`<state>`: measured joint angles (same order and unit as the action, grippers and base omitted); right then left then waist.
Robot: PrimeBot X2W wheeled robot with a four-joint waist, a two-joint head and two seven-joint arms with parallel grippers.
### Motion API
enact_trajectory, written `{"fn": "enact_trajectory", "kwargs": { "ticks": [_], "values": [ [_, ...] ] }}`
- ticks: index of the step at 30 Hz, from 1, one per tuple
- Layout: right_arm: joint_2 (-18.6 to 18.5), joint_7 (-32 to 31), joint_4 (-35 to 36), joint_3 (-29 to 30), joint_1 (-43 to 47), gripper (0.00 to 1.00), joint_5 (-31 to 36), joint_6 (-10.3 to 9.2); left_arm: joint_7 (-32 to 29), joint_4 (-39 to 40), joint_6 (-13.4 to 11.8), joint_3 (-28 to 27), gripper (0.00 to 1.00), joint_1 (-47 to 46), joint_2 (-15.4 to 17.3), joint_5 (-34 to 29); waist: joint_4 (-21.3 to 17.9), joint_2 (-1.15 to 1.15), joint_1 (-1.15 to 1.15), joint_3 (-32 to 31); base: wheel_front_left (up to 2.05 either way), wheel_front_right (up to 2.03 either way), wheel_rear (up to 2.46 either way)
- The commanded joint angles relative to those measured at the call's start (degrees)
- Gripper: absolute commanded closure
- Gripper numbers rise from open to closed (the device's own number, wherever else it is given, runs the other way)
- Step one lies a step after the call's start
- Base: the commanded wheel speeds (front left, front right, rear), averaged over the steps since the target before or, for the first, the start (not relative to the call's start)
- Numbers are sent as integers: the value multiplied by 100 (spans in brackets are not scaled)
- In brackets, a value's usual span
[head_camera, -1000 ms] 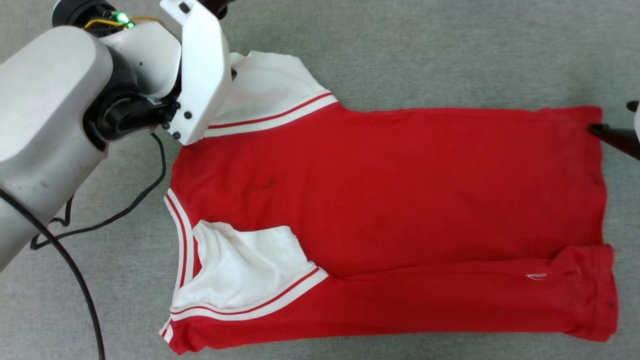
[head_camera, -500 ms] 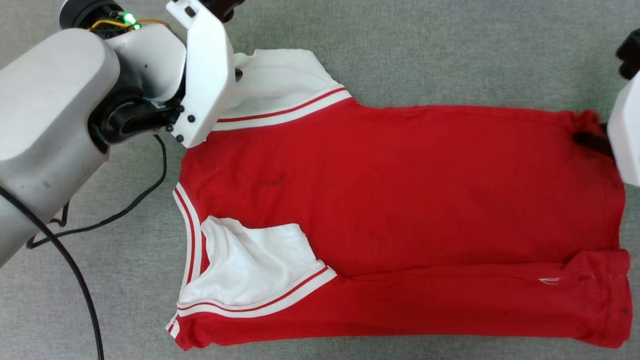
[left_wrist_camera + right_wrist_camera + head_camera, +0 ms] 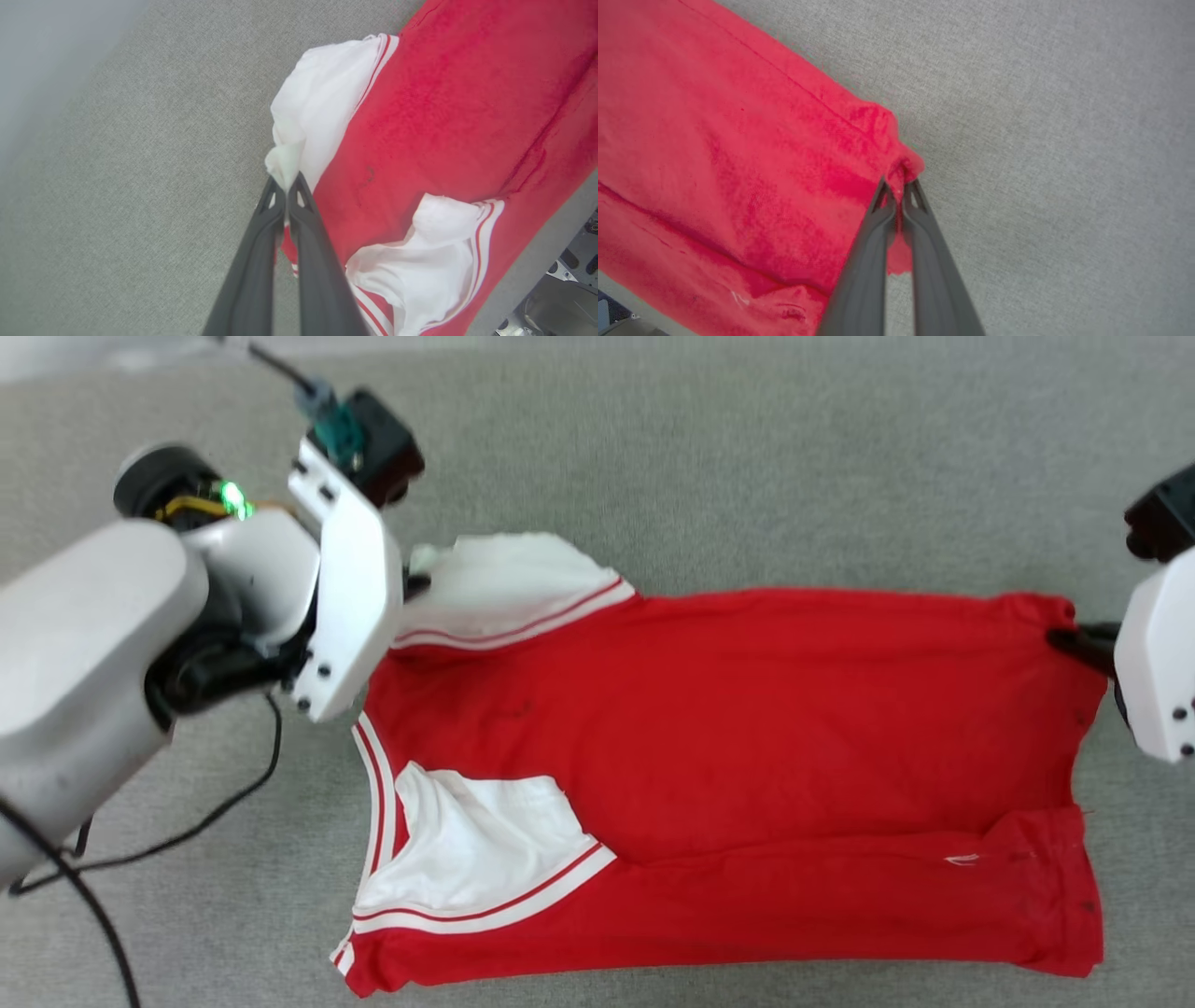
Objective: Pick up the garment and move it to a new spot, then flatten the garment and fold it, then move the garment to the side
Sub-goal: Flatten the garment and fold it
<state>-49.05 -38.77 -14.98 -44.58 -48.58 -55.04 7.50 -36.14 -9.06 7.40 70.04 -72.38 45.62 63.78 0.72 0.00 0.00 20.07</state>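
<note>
Head view: garment (image 3: 728, 709) lying sideways, mostly flat on grey bench (image 3: 747, 476), near long edge already folded over. Left pincer (image 3: 417, 583) at far white sleeve (image 3: 513, 579), right pincer (image 3: 1064, 639) at far hem corner (image 3: 1046, 611).

Left wrist view: left pincer (image 3: 286, 186) pressed together, pinching sleeve tip.

Right wrist view: right pincer (image 3: 900, 186) clamped on bunched hem corner.

Guess: light, floppy jersey, will sag between grips. Far corners good hold, keep it taut.

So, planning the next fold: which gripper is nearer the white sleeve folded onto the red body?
Left. The left gripper pinches the other sleeve, near the folded sleeve; the right gripper holds the garment's hem corner at the opposite end.
</note>
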Motion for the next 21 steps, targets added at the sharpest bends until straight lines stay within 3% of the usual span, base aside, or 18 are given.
{"fn": "enact_trajectory", "kwargs": {
  "ticks": [1,5,14,21],
  "values": [
    [-75,114,40,-50,169,100,-60,-2,59,85,0,29,100,173,92,27,4,0,0,-279,0,0,0],
    [-235,403,128,-181,532,100,-138,-2,207,418,-60,106,100,612,336,40,25,0,0,-600,0,0,0],
    [-349,945,219,-354,1528,100,-336,-2,437,1314,-523,268,100,2030,894,73,-15,0,0,-1116,0,0,0],
    [-186,1226,71,-409,2152,100,-406,-2,618,1623,-879,302,100,3016,1010,155,-46,0,0,-1119,0,0,0]
  ]
}}
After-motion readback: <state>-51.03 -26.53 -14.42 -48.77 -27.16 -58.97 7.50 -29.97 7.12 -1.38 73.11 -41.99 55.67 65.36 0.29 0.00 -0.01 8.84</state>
